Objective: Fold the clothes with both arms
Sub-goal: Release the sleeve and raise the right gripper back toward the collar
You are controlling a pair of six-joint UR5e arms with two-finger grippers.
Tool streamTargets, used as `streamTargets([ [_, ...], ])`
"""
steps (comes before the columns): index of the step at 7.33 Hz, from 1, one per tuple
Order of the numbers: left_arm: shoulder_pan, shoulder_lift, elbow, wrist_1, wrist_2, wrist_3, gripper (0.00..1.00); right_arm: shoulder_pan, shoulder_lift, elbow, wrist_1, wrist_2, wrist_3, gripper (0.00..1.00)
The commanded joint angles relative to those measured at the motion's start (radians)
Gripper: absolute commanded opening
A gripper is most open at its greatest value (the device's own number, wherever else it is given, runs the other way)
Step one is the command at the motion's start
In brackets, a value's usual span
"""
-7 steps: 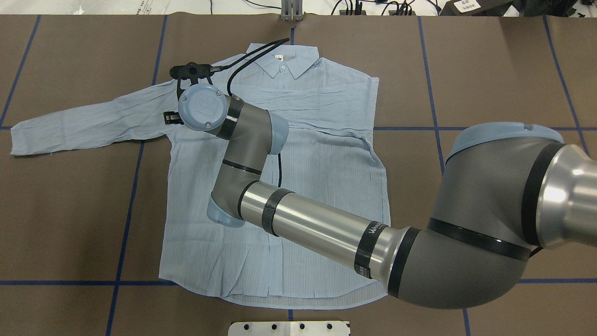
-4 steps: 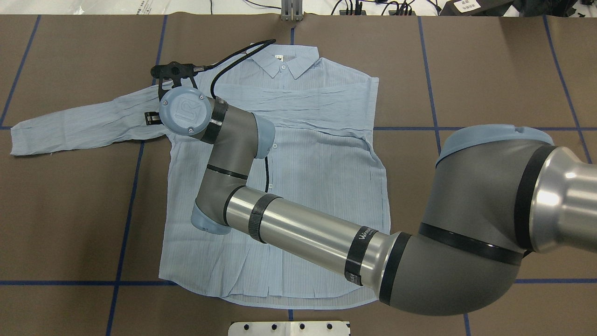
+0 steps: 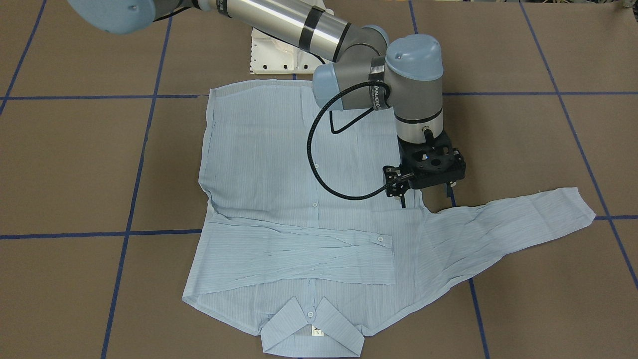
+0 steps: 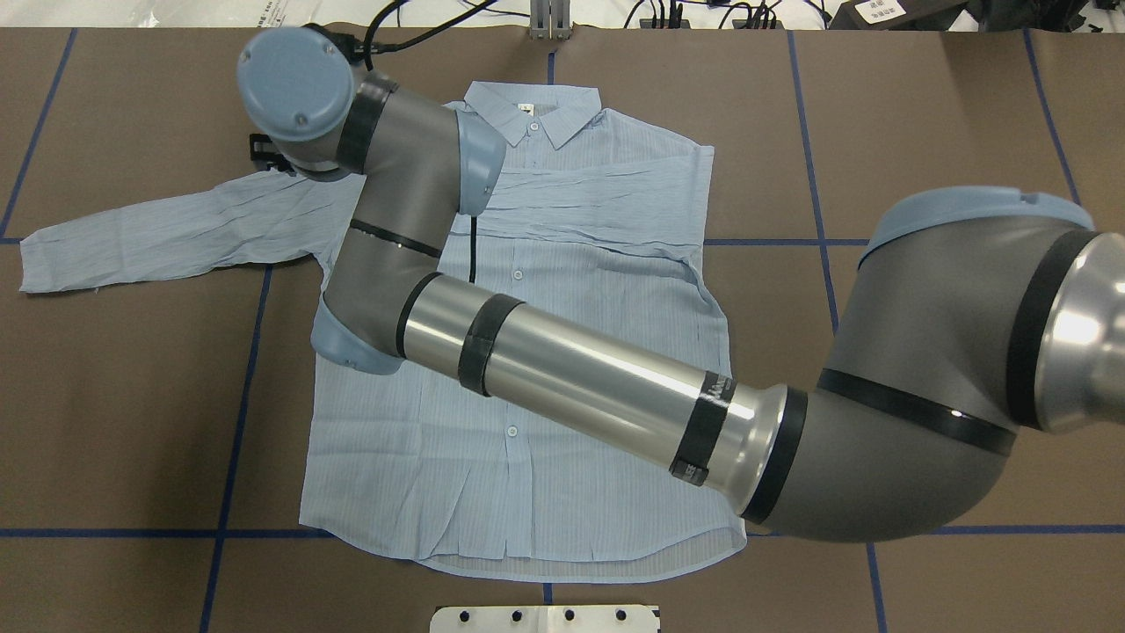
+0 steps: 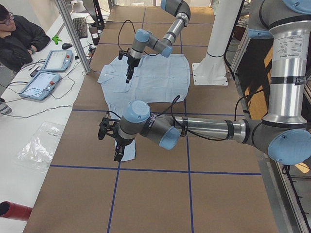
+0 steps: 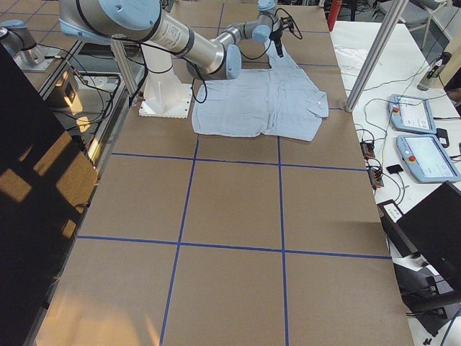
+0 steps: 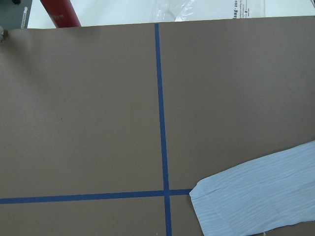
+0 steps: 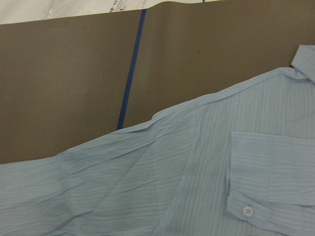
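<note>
Black and empty, the right gripper (image 3: 426, 195) hangs with its two fingertips spread. It is above the one light blue shirt (image 3: 279, 164), near the armpit of the outstretched sleeve (image 3: 518, 219). The right arm (image 4: 571, 378) reaches across the shirt from the robot's right.

The shirt lies flat, front up, on the brown table (image 3: 75, 164). Of its two sleeves, the folded sleeve (image 3: 299, 254) lies across the chest and the other points to the robot's left.

The left gripper (image 5: 117, 154) hovers near that sleeve's cuff; whether it is spread cannot be told. One person (image 5: 19, 36) is beside two tablets (image 5: 57, 60).
</note>
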Motion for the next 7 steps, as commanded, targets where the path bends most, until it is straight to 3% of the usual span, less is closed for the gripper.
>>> streamTargets([
  [1,0.099,0.07,0.008,-0.176,0.068,-0.207,0.98,0.094,-0.112,0.258,-0.293,0.149,-0.037,0.99],
  [2,0.128,0.108,0.012,-0.257,0.074,-0.293,0.98,0.126,-0.189,0.409,-0.434,0.171,-0.115,0.99],
  [4,0.264,0.13,0.013,-0.343,0.18,-0.529,0.99,0.213,-0.264,0.548,-0.637,0.247,-0.282,1.0],
  [6,0.413,0.128,0.098,-0.493,0.328,-0.711,0.98,0.324,-0.446,0.721,-0.667,0.373,-0.421,1.0],
  [7,0.504,0.125,0.114,-0.526,0.411,-0.818,0.98,0.358,-0.51,0.776,-0.67,0.393,-0.47,1.0],
])
